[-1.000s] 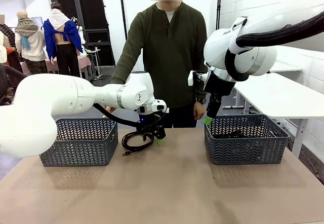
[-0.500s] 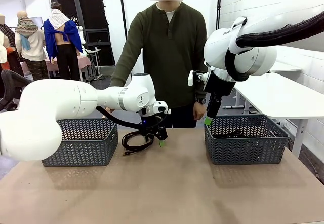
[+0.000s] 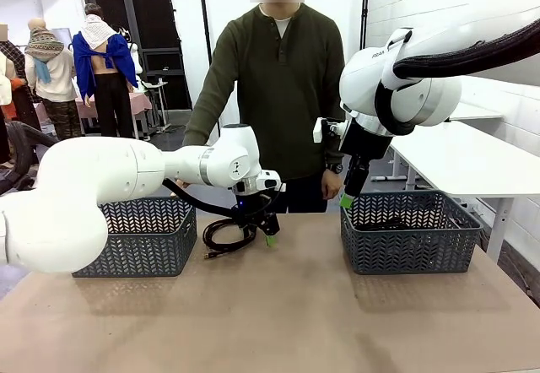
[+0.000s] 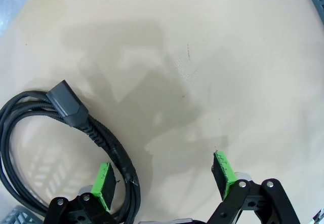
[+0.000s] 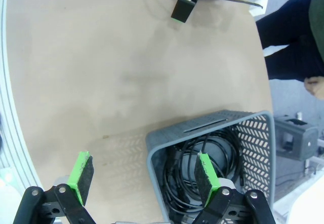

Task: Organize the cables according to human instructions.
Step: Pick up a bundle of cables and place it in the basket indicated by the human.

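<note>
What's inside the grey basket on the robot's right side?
The right basket holds coiled black cables piled on its floor. How many cables there are cannot be told, since the loops overlap and a claw finger covers part of them.

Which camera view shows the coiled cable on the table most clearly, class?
The left wrist view: the cable on the table lies close up, plug and strands distinct, beside the open left gripper. The front view shows it small and partly hidden by that gripper.

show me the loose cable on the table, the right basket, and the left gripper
Loose cable [image 4: 68,104], left wrist view, on its plug.
Right basket [image 3: 405,242], front view, on its front wall.
Left gripper [image 4: 164,176], left wrist view, between its open fingertips.
</note>
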